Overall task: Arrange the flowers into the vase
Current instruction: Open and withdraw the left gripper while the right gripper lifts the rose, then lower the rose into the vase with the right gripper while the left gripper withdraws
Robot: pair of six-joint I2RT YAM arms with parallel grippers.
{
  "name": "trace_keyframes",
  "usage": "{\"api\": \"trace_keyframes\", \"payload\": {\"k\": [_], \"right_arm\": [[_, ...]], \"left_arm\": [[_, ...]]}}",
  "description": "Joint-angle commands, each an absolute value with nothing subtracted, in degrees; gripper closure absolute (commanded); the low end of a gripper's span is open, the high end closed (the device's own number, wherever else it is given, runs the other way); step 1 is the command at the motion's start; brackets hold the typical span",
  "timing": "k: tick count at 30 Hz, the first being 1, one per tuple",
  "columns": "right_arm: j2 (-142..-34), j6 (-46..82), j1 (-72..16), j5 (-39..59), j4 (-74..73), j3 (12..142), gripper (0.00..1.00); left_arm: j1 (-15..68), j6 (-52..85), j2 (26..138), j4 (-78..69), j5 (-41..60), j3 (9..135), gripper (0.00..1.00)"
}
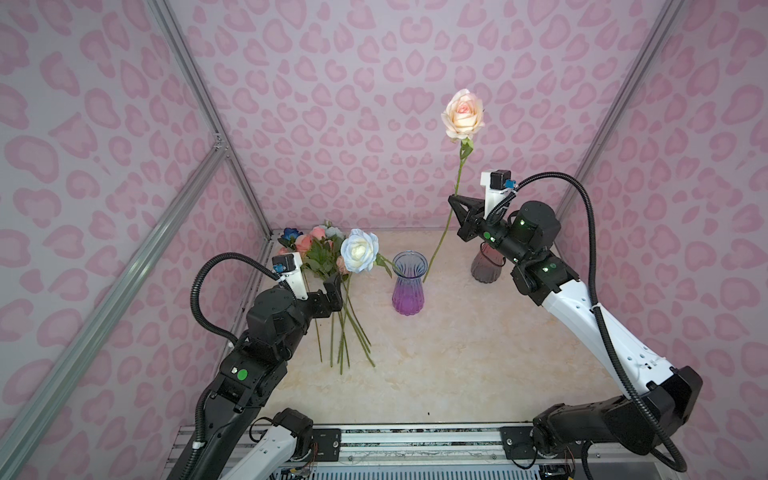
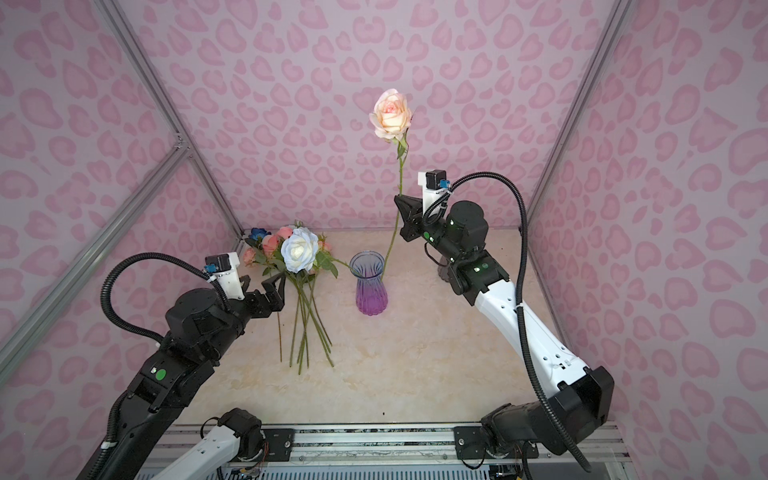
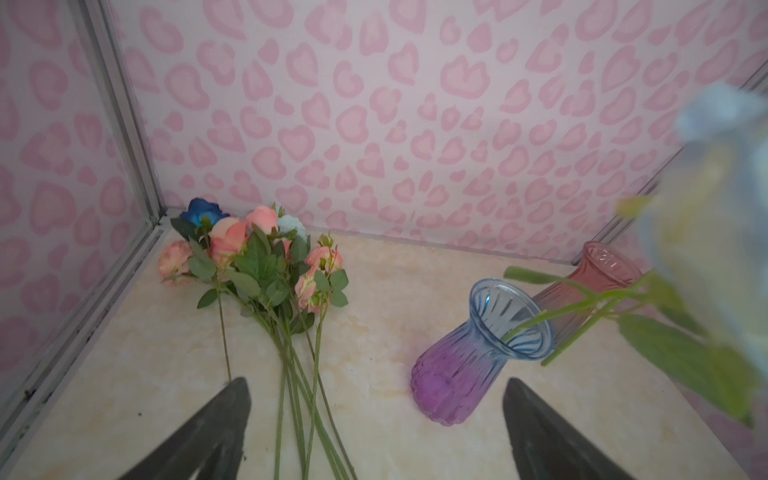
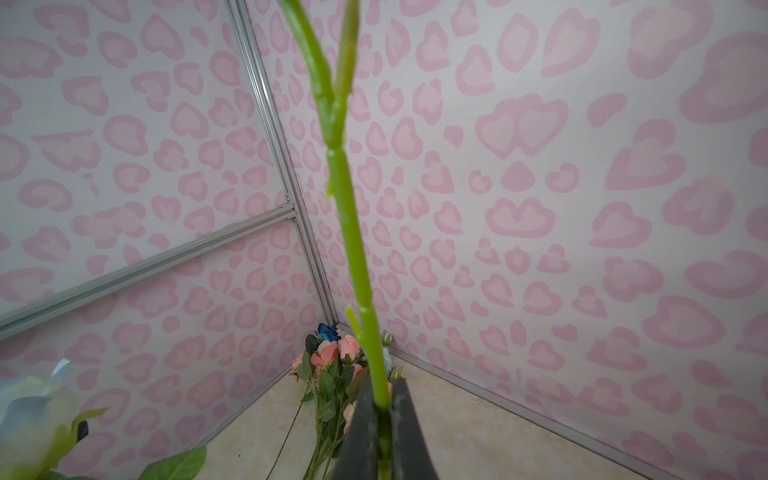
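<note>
Beside purple vase [image 1: 408, 286], cream rose [image 1: 462, 114] clamped in right end effector [image 1: 454, 201], left end effector [image 3: 378, 381] apart, empty

Robotics lab test cell, not a lived-in room. Bare aluminium frame struts [image 1: 217, 139] hold flat wall panels [image 1: 353, 104] printed with pink hearts, boxing in a marble-patterned desk [image 1: 457, 353]. Along the desk's near edge, a metal mounting rail [image 1: 415, 434] carries a left arm [image 1: 266, 328] and a right arm [image 1: 582, 307], both trailing black corrugated cable.
</note>
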State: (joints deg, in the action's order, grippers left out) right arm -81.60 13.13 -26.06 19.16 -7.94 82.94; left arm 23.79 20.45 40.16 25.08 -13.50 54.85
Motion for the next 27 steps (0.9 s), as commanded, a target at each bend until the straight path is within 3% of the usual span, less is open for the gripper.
{"api": "trace_keyframes", "payload": {"k": [1,16,27], "right_arm": [[-84.35,14.04,-25.52,20.78,-11.16,86.74,1.0],[-90.65,16.08,-25.12,25.84,-7.49,96.24,1.0],[-89.73,17.87,-28.01,25.39,-17.19,77.96,1.0]], "left_arm": [[22.16,24.55,38.77,24.65,-11.73,52.76,0.04],[18.11,25.66,41.9,22.65,-6.08,47.4,0.04],[18.0,25.74,42.61,21.79,-5.59,46.35,0.04]]}}
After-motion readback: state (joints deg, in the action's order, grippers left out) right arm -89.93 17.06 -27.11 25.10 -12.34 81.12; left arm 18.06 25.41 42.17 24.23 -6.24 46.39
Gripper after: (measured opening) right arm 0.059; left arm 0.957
